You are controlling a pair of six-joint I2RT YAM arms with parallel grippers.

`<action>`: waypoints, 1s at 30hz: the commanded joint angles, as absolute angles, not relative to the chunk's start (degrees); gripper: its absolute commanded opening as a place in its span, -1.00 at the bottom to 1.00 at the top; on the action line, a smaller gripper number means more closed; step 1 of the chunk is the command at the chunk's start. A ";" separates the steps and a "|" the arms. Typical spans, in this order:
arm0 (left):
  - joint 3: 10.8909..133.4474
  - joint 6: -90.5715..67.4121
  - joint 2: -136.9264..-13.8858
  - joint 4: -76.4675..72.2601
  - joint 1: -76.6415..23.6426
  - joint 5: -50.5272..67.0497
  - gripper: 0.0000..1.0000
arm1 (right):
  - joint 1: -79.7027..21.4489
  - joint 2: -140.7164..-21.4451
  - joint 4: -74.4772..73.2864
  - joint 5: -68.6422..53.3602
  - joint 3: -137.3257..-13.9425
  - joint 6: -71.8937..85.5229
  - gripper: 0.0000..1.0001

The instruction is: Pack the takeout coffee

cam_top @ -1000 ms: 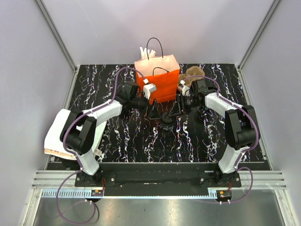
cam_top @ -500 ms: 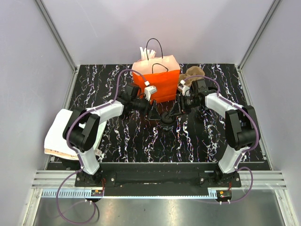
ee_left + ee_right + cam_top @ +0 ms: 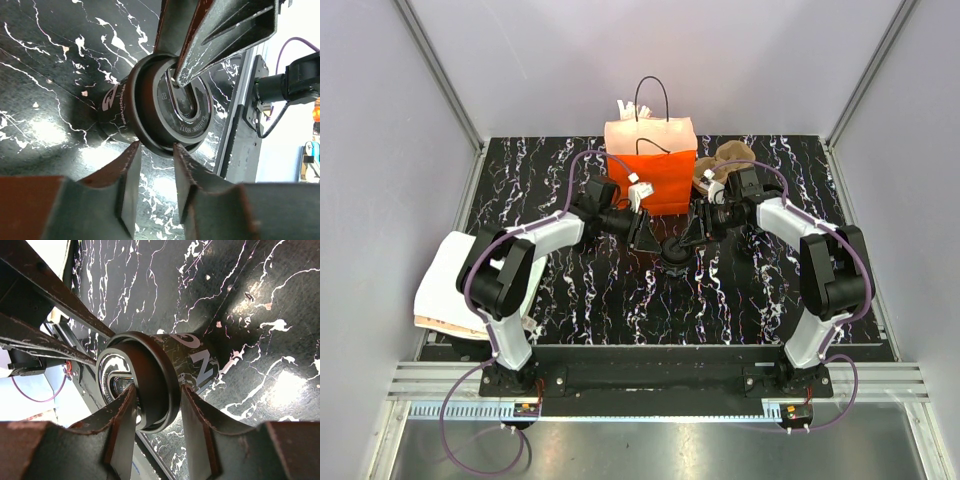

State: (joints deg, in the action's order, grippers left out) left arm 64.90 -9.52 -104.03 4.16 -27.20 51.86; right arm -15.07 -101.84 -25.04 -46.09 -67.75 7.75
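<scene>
The takeout coffee (image 3: 673, 249), a small black cup with a black lid, stands mid-table between both grippers. My left gripper (image 3: 651, 240) reaches it from the left. In the left wrist view the takeout coffee (image 3: 119, 114) has its lid's lower rim pinched between the two tips of the left gripper (image 3: 156, 147). My right gripper (image 3: 692, 238) comes from the right. In the right wrist view the right gripper (image 3: 157, 392) is shut over the rim of the takeout coffee (image 3: 200, 365), one finger on the lid top, one against the cup wall. The left fingers also show above the lid.
An orange paper bag (image 3: 665, 182) with black handles stands just behind the cup, white items poking out of its top. A crumpled brown item (image 3: 728, 158) lies to its right. A stack of white sheets (image 3: 442, 285) sits at the table's left edge.
The left gripper has moved in to the cup and narrowed its jaws from wide open onto the lid's rim. The orange bag now stands more upright. The right gripper stays on the cup.
</scene>
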 commanded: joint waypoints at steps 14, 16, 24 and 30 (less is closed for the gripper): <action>68.11 -4.75 -109.59 13.27 -27.60 45.27 -0.48 | -17.58 -100.02 -24.52 -39.82 -65.83 5.98 -0.15; 68.47 -4.48 -110.12 14.15 -27.86 44.56 -0.52 | -17.67 -100.02 -24.43 -39.55 -65.92 5.98 -0.15; 69.17 -3.60 -111.18 16.08 -28.92 42.36 -0.63 | -18.19 -100.02 -24.52 -38.23 -65.57 5.63 -0.16; 70.57 -3.78 -108.90 15.12 -28.92 44.73 -0.13 | -18.46 -99.40 -24.52 -38.06 -65.48 5.36 -0.18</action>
